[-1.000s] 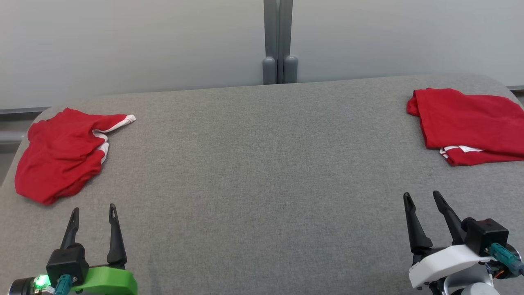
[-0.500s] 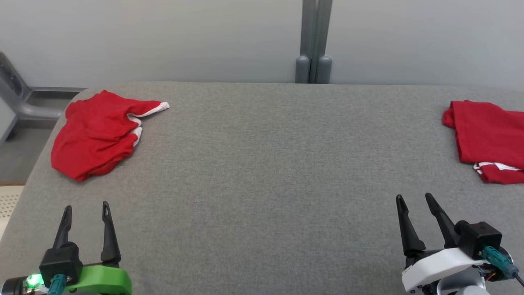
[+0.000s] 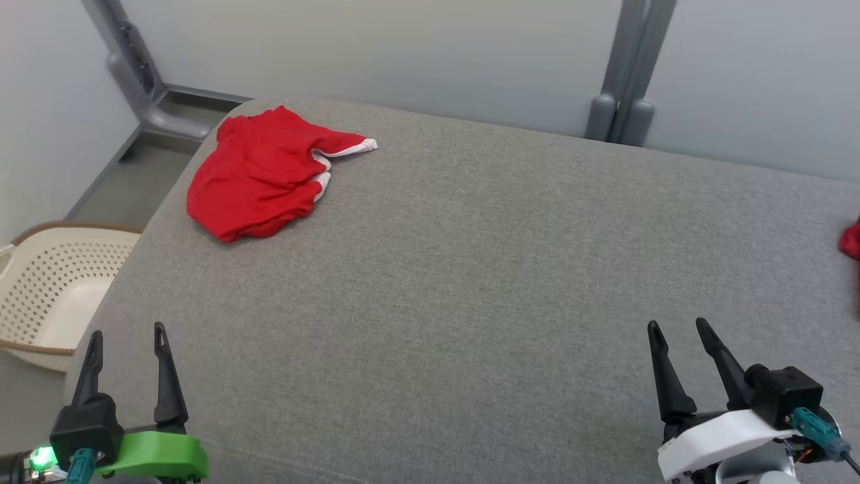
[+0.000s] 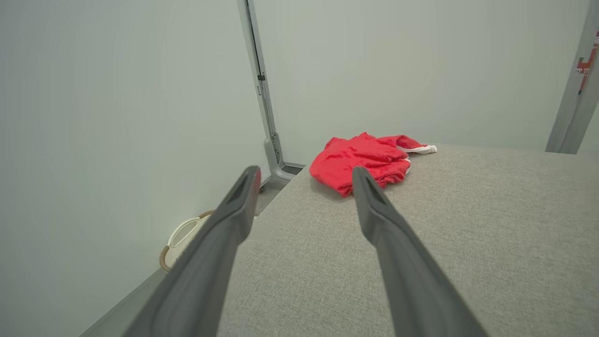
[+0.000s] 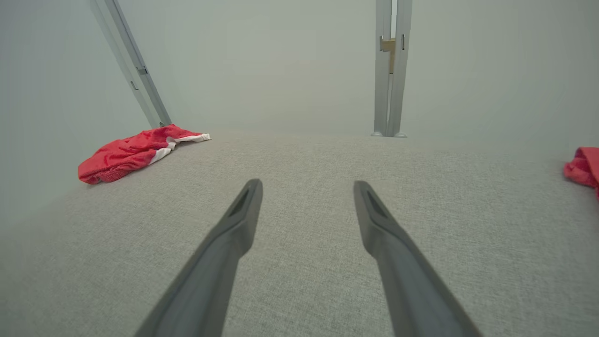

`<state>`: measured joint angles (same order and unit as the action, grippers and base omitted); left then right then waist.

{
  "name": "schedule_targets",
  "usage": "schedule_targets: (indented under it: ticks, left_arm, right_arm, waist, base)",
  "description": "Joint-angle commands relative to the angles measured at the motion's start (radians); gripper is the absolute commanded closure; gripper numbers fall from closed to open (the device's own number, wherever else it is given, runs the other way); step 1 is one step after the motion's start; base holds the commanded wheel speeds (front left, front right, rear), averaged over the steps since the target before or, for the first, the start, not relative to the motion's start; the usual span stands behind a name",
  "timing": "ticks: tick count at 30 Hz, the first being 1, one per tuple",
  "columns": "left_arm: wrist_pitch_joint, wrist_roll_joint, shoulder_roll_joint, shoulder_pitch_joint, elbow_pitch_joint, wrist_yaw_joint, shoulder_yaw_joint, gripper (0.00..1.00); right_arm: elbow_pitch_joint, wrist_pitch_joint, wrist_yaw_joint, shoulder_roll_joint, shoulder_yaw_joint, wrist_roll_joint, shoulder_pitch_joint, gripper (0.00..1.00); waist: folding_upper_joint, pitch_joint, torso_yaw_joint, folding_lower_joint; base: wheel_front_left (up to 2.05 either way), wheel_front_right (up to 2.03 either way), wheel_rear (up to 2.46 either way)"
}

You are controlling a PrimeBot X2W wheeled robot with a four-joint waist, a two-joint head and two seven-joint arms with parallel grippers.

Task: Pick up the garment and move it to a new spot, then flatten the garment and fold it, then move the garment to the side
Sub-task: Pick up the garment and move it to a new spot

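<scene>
Garment (image 3: 259,178) lengthwise near-to-far, white-trimmed sleeve (image 3: 351,144) rightward.

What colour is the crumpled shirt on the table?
The garment is red with white trim at the edges, seen best in the head view.

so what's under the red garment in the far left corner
The red garment lies crumpled on the grey table, with its edges resting straight on the cloth surface. Anything beneath its folds is covered and cannot be seen.
</scene>
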<state>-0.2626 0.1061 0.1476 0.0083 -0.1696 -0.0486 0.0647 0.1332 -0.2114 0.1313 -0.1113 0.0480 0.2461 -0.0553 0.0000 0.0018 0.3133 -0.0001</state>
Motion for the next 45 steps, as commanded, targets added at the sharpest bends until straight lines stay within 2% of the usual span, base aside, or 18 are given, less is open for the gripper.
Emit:
schedule_targets:
  ticks: [1, 10, 20, 30, 39, 45]
  left_arm:
    - [-0.003, 0.003, -0.002, -0.006, 0.006, -0.005, 0.003, 0.0]
    - [-0.003, 0.009, -0.002, 0.009, 0.026, -0.013, 0.016, 0.0]
    - [-0.003, 0.016, -0.009, 0.013, 0.038, -0.023, 0.032, 0.0]
    - [-0.003, 0.02, -0.007, -0.125, 0.006, -0.013, 0.035, 0.0]
    - [0.002, 0.024, 0.066, -0.43, -0.116, 0.0, 0.048, 0.0]
    - [0.013, 0.032, 0.112, -0.639, -0.205, -0.009, 0.059, 0.0]
  right_arm:
    - [-0.007, 0.001, -0.001, -0.008, 0.002, 0.005, 0.005, 0.0]
    - [-0.009, -0.008, -0.001, -0.01, 0.013, 0.009, 0.012, 0.0]
    - [-0.018, -0.003, -0.001, -0.013, 0.022, 0.003, 0.008, 0.0]
    - [-0.063, 0.004, -0.001, -0.065, 0.019, 0.019, 0.056, 0.0]
    - [-0.164, 0.018, -0.001, -0.146, 0.003, 0.041, 0.133, 0.0]
    - [-0.213, 0.018, -0.001, -0.206, -0.032, 0.065, 0.173, 0.0]
  waist:
    - [0.0, 0.024, 0.074, 0.0001]
    - [0.0, 0.041, 0.146, 0.0001]
    - [0.0, 0.053, 0.131, 0.0001]
    - [0.0, 0.133, 0.042, 0.0001]
    - [0.0, 0.294, -0.104, 0.0001]
    - [0.0, 0.415, -0.184, 0.0001]
  base:
    - [0.0, 0.0, 0.0]
    - [0.0, 0.0, 0.0]
    - [0.0, 0.0, 0.0]
    - [0.0, 0.0, 0.0]
    - [0.0, 0.0, 0.0]
    - [0.0, 0.0, 0.0]
